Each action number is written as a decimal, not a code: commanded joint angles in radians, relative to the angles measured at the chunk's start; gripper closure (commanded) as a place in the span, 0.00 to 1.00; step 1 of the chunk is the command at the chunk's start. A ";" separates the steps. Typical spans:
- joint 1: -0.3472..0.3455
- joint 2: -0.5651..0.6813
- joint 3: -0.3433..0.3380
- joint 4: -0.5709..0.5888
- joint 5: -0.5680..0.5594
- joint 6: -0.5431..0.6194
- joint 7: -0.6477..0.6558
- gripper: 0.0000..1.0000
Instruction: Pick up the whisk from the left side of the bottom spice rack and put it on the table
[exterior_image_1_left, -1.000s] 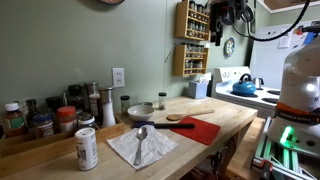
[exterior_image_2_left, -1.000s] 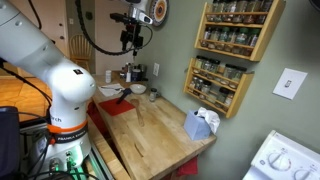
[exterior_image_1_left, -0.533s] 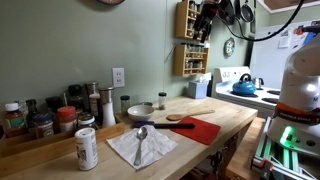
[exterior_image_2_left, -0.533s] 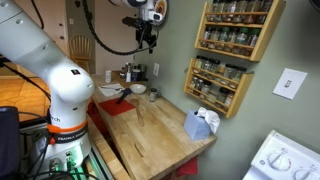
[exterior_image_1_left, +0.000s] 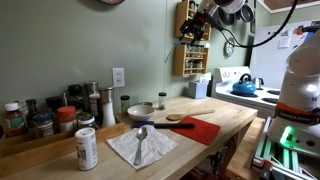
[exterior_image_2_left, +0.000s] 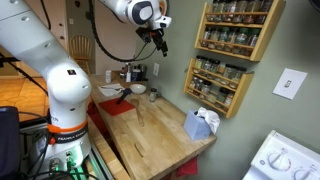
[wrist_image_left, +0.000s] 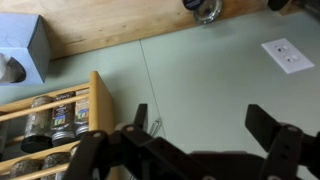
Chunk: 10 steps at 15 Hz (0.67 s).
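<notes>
Two light-wood spice racks hang on the green wall. The bottom spice rack (exterior_image_1_left: 192, 61) (exterior_image_2_left: 216, 86) sits below its twin, and in the wrist view a rack (wrist_image_left: 55, 122) fills the lower left. A small wire loop (wrist_image_left: 155, 126) hangs just beside that rack's side board; it may be the whisk, but I cannot tell. I cannot make out the whisk in either exterior view. My gripper (exterior_image_1_left: 189, 29) (exterior_image_2_left: 160, 38) (wrist_image_left: 205, 122) is open and empty, high in the air beside the upper rack, close to the wall. The table (exterior_image_1_left: 215, 118) (exterior_image_2_left: 155, 128) lies far below.
On the table are a white napkin with a metal spoon (exterior_image_1_left: 141, 138), a red mat (exterior_image_1_left: 196, 129), a dark-handled flat utensil (exterior_image_1_left: 163, 123), a can (exterior_image_1_left: 87, 148), jars at the back, and a blue tissue box (exterior_image_2_left: 201, 123) (wrist_image_left: 20, 50). A white stove (exterior_image_1_left: 245, 95) adjoins.
My gripper has swung from out in the room toward the wall and now sits beside the upper rack, turned to face down the wall. Nothing on the table moved.
</notes>
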 joint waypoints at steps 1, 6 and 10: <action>-0.074 0.024 0.043 -0.062 -0.005 0.181 0.157 0.00; -0.214 0.097 0.155 -0.103 -0.019 0.477 0.373 0.00; -0.364 0.163 0.289 -0.105 -0.033 0.632 0.483 0.00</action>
